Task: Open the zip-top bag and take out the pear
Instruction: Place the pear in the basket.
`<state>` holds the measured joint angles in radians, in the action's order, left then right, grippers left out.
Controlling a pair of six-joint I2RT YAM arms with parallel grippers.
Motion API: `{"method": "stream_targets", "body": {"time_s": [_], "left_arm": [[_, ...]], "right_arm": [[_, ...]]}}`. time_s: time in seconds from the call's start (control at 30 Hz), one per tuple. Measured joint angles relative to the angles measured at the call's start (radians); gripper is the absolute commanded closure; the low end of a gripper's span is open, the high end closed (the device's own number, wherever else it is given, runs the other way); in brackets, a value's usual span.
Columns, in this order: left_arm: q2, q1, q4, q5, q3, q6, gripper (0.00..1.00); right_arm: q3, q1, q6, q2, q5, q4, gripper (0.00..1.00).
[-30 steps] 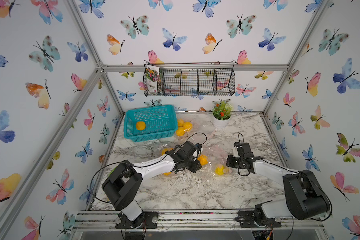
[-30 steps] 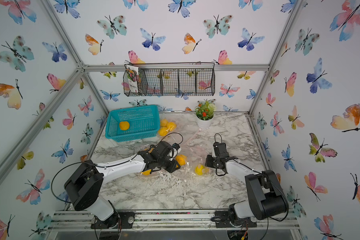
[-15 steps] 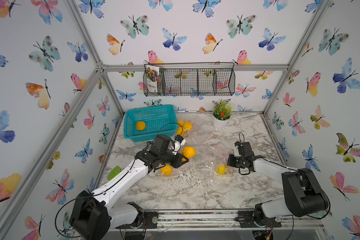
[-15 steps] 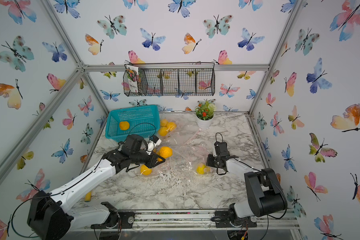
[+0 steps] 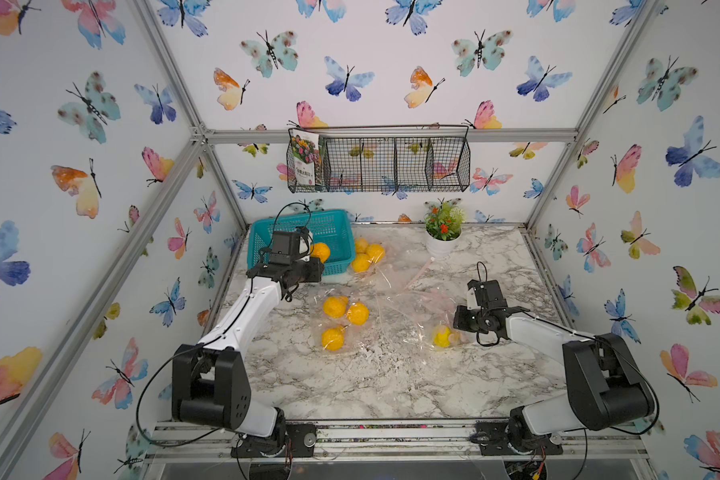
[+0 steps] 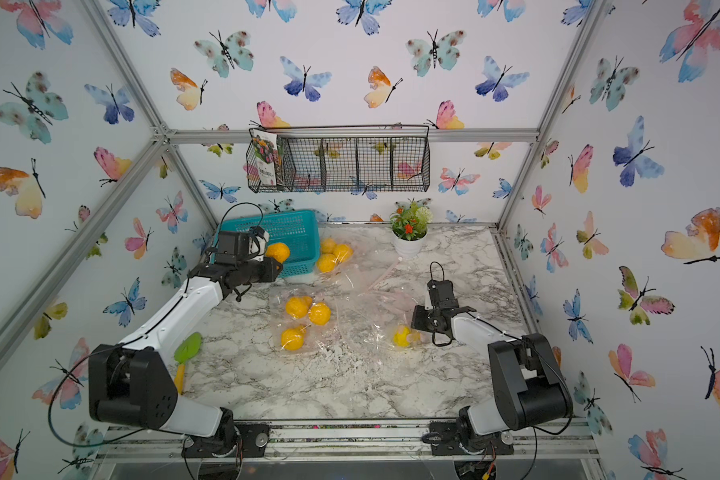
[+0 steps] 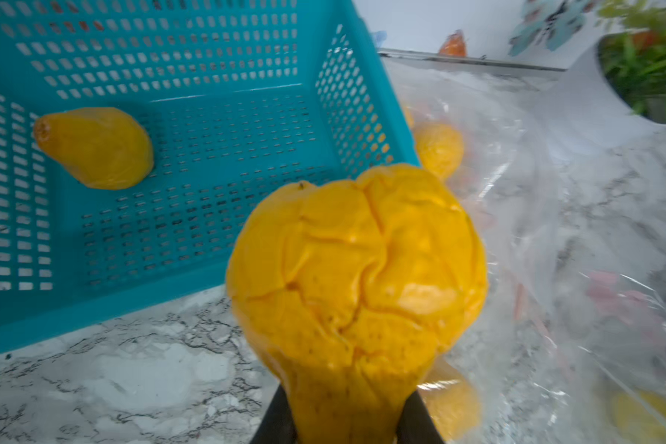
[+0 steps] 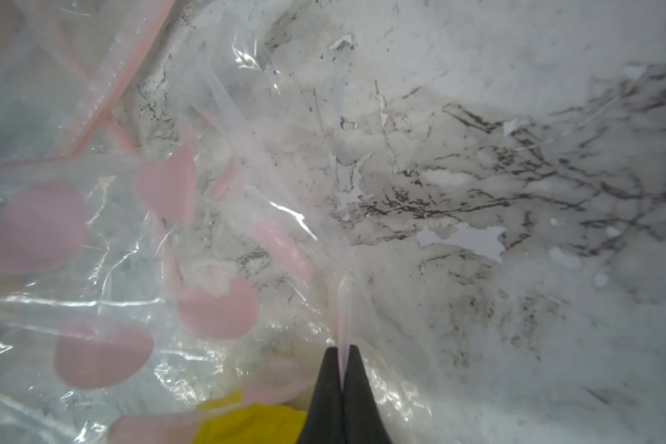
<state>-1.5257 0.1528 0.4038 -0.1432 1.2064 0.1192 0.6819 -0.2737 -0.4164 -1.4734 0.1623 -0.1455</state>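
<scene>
Marble tabletop (image 5: 391, 374), butterfly walls (image 5: 350, 83) all round. Look upper left of centre in a top view: your left gripper (image 7: 347, 417) is clamped on the narrow neck of the soft orange pear (image 5: 320, 252). Its long axis lies in line with the fingers, fat end leading away from the wrist, just beside the near right corner of the teal slotted plastic basket (image 5: 333, 222).

That arm stretches up from the lower-left base, wrist about level. Your right gripper (image 8: 341, 369) sits low at centre right, jaws pressed together on a fold of the clear pink-dotted zip-top bag (image 8: 93, 250). Bare marble lies open along the lower middle.
</scene>
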Motion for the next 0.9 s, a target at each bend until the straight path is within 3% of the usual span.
{"method": "stream_targets", "body": {"time_s": [0.3,0.47,0.63,0.9], "left_arm": [[-0.400,-0.135,0.047,0.060,0.322,-0.003,0.91],[-0.545,-0.175,0.107,0.101,0.472,-0.016,0.80],[-0.611,-0.200,0.168,0.150,0.530,-0.034,0.70],[-0.621,-0.211,0.197,0.182,0.532,-0.054,0.45]], "right_arm": [[0.012,0.000,0.010,-0.004,0.025,-0.001,0.97],[0.012,0.000,0.010,-0.004,0.037,-0.002,0.97],[0.012,0.000,0.011,-0.004,0.045,-0.002,0.97],[0.019,0.000,0.017,-0.020,0.052,-0.003,0.97]]}}
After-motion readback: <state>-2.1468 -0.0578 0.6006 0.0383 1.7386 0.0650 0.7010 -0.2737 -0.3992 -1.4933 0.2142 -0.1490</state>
